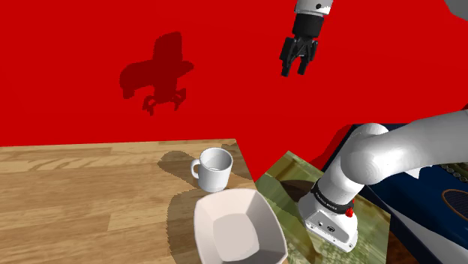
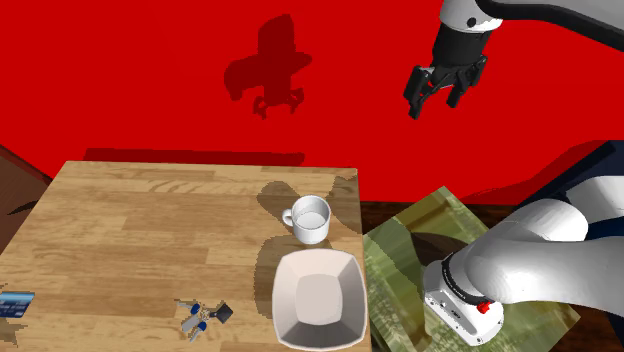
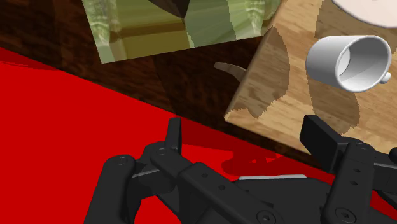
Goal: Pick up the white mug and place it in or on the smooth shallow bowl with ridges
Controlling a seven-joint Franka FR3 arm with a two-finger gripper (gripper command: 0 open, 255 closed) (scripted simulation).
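Note:
A white mug (image 1: 214, 168) stands upright on the wooden table (image 1: 82, 202) near its far corner, handle toward the shoulder view's left. Just in front of it sits a white shallow squarish bowl (image 1: 238, 226). In the second exterior view the mug (image 2: 311, 218) stands behind the bowl (image 2: 319, 298). My black gripper (image 1: 298, 59) hangs high in the air before the red wall, well above and to the right of the mug, open with nothing between its fingers. From the wrist, the mug (image 3: 349, 62) lies far below, beyond the open gripper (image 3: 245, 137).
The arm's stand (image 1: 300, 191) has a green patterned top, right of the table. A bunch of keys (image 2: 203, 315) and a blue card (image 2: 16, 303) lie on the table's near side. A red wall (image 1: 112, 60) backs the scene.

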